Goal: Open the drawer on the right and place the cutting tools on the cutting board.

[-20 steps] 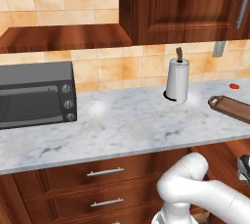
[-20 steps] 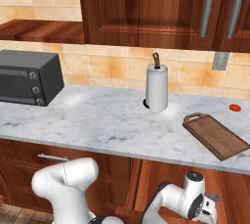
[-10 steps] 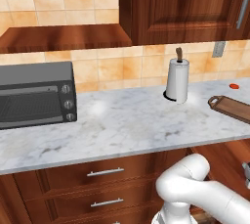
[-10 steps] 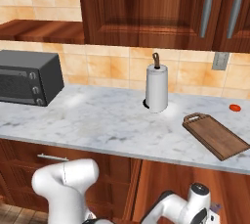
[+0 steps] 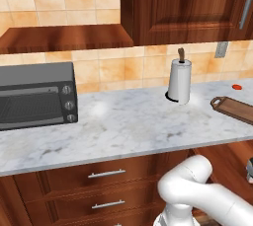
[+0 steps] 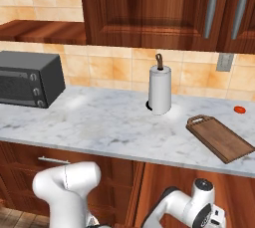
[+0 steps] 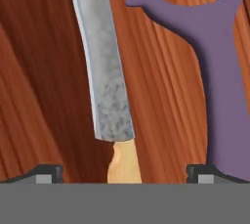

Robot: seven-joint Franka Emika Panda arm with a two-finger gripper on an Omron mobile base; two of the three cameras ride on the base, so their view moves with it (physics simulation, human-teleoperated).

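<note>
Lowered further into the drawer (image 7: pixel 44 71), the gripper (image 7: pixel 124 171) is held wide over the knife (image 7: pixel 105 71), beside the peeler (image 7: pixel 215 71). Nothing is gripped; the board (image 6: pixel 220 138) waits on the surface (image 6: pixel 99 122).

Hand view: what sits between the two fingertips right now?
The knife, its grey blade running up the view and its tan handle end lying between the open gripper's tips. The purple peeler lies beside it, by one tip, on the drawer's wood.
</note>
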